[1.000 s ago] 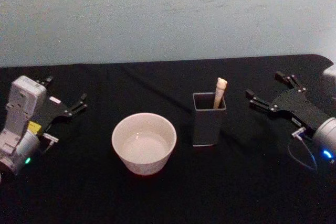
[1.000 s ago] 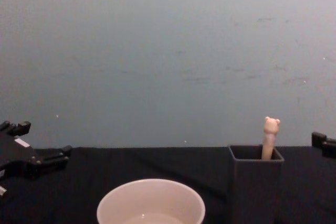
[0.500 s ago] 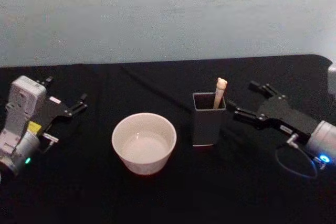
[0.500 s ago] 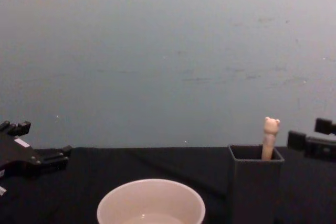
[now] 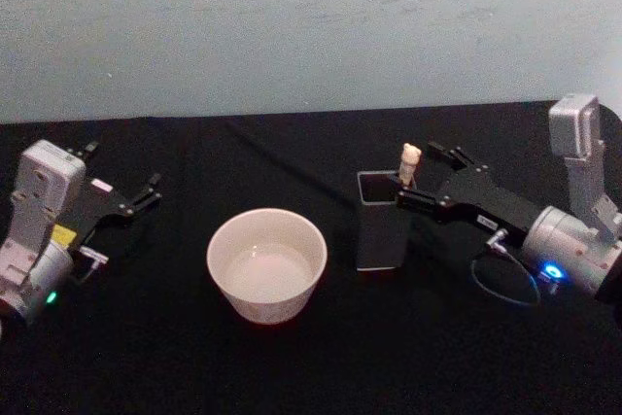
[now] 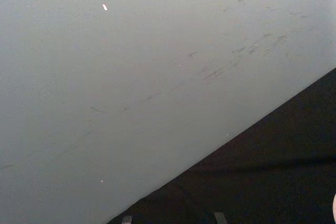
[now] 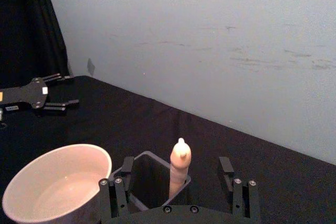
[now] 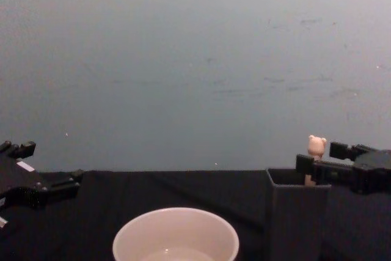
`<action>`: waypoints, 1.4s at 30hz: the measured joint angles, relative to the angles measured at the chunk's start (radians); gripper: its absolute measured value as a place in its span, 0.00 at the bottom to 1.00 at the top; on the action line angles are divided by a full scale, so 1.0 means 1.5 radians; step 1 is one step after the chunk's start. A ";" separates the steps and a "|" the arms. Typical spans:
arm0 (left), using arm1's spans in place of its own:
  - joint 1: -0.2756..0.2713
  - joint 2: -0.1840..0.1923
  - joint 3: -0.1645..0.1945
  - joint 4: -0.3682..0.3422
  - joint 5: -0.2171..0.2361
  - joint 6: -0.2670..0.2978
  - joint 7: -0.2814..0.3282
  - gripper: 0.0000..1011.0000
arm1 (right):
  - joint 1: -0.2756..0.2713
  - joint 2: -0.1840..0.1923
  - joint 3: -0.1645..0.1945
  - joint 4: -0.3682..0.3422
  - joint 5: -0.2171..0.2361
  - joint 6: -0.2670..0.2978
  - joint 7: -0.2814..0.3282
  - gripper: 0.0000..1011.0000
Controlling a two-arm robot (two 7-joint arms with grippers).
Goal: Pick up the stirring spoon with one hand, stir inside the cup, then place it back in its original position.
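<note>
The right gripper is released, jaws spread; the slim cream bear-headed stirring spoon stands between them, untouched, long axis near upright, bowl hidden in the tall dark grey square holder; the wide cream-white round cup lies beyond, toward the parked, spread left gripper; closing appears sufficient.

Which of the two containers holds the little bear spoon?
The tall dark grey square holder, not the round cream cup; the spoon stands inside it.
</note>
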 joint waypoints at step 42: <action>0.000 0.000 0.000 0.000 0.000 0.000 0.000 0.99 | 0.031 -0.028 -0.006 0.038 -0.021 0.003 0.014 0.45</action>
